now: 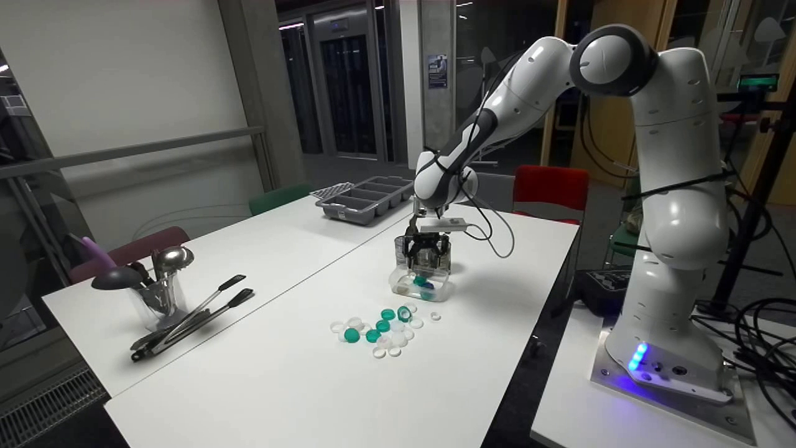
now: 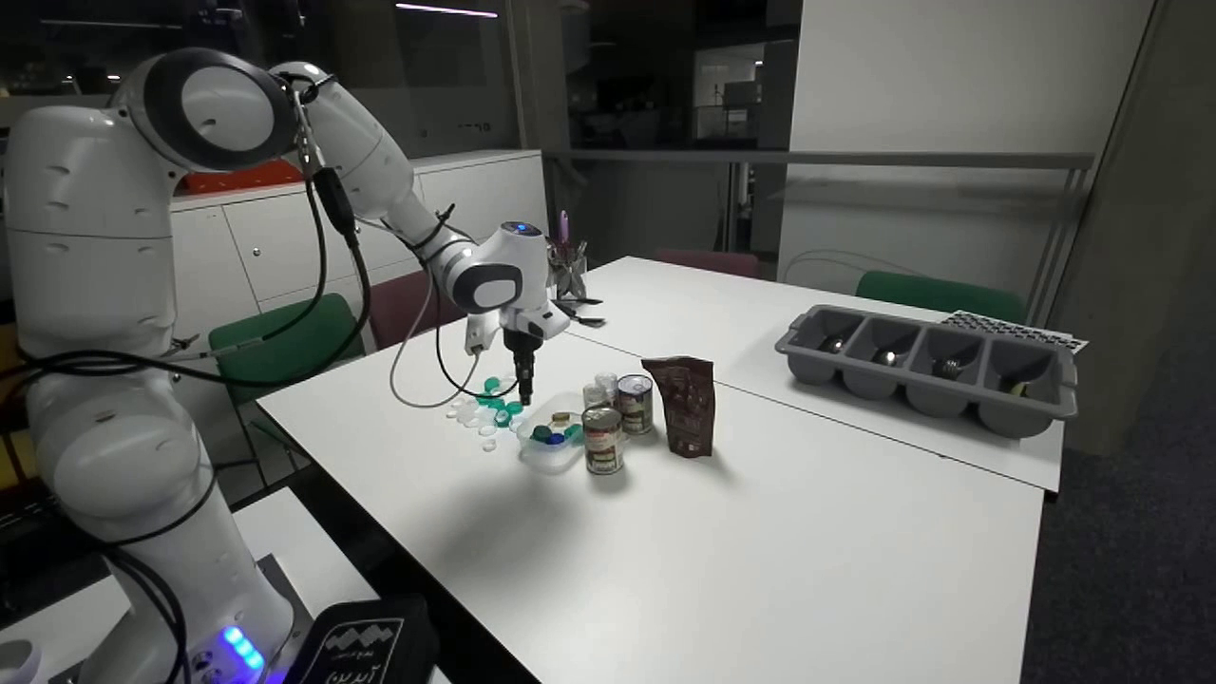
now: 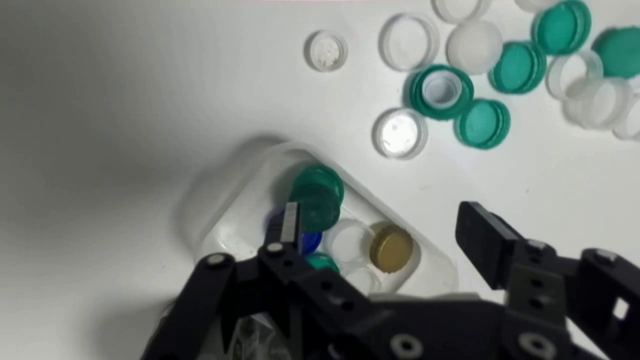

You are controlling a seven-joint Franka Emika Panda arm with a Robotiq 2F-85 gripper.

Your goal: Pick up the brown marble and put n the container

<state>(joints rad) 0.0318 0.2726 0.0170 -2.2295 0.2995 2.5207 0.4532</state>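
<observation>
What best fits the brown marble is a round gold-brown bottle cap (image 3: 392,249), tilted inside a small clear plastic container (image 3: 432,272) with green, blue and clear caps. In both exterior views that container (image 1: 441,292) rests on the white table. Above it hangs my gripper (image 3: 381,224), jaws spread wide, and in the wrist view the gold-brown cap lies below the gap between the fingers. Nothing is held. One finger (image 3: 290,222) covers part of the blue cap (image 3: 311,242). From the side, the gripper (image 2: 525,397) points straight down near the container's edge.
Loose green (image 3: 482,124) and clear caps lie beside the container. Close by stand two cans (image 2: 603,442), clear vessels (image 2: 598,389) and a brown pouch (image 2: 686,408). Farther off are a grey compartment tray (image 2: 936,404), tongs (image 1: 199,317) and a utensil holder (image 1: 158,298).
</observation>
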